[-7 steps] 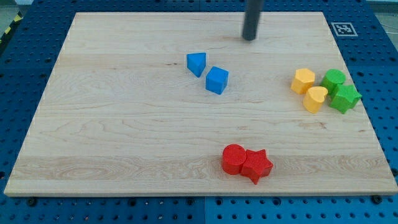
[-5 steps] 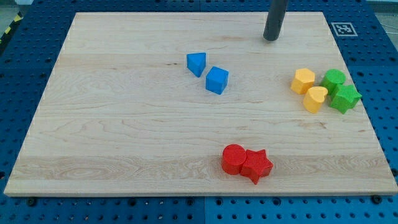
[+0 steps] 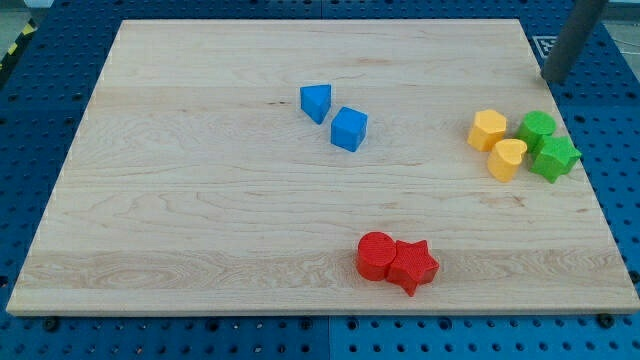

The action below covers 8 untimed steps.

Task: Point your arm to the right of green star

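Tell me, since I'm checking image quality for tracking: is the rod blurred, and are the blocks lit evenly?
Camera view: my tip looks soft-edged, slightly blurred, beyond the green star. Blocks are sharp, evenly lit, with only faint shadows; no glare on the wooden board.

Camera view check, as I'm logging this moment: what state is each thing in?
My tip: at the board's right edge, beyond the green blocks, touching none.
Green star block: flat, against green round block.
Yellow blocks: paired, touching.
Blue blocks: side by side.
Red blocks: pressed together.
Wooden board: flat.
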Available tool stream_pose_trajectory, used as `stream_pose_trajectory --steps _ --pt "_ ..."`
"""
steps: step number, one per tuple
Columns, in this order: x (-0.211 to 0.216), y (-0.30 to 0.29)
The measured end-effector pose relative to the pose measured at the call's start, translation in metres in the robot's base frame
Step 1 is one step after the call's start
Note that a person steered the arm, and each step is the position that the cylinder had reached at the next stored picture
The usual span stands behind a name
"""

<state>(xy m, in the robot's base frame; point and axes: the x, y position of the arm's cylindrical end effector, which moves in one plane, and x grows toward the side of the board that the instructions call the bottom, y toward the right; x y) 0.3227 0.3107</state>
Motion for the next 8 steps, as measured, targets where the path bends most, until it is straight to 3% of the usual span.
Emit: stream_pose_trajectory --steps 8 --pt "0.104 0.034"
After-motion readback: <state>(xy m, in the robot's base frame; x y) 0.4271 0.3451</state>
